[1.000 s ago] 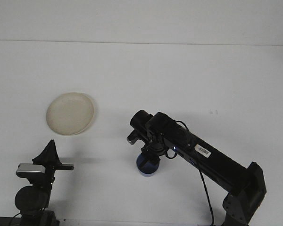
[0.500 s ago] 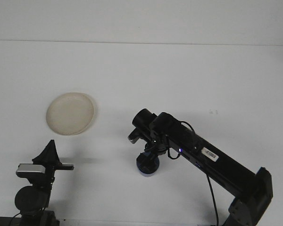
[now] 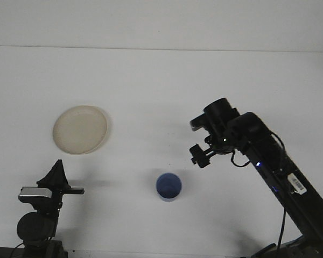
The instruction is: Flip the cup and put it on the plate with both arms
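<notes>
The blue cup (image 3: pixel 168 186) stands upright on the white table near the front centre, its opening facing up, with nothing touching it. My right gripper (image 3: pixel 200 157) hangs above the table, up and to the right of the cup and well clear of it. It is open and holds nothing. The cream plate (image 3: pixel 80 129) lies flat at the left, with nothing on it. My left gripper (image 3: pixel 58 173) sits low at the front left corner, pointing up, below the plate and far from the cup.
The right arm (image 3: pixel 280 177) slants from the lower right corner toward the table's middle, with a cable hanging under it. The table's far edge (image 3: pixel 161 48) runs across the top of the view.
My right gripper has let go of the cup and swung up and to the right, away from it. The cup now stands alone, upright. The left arm has not moved.
</notes>
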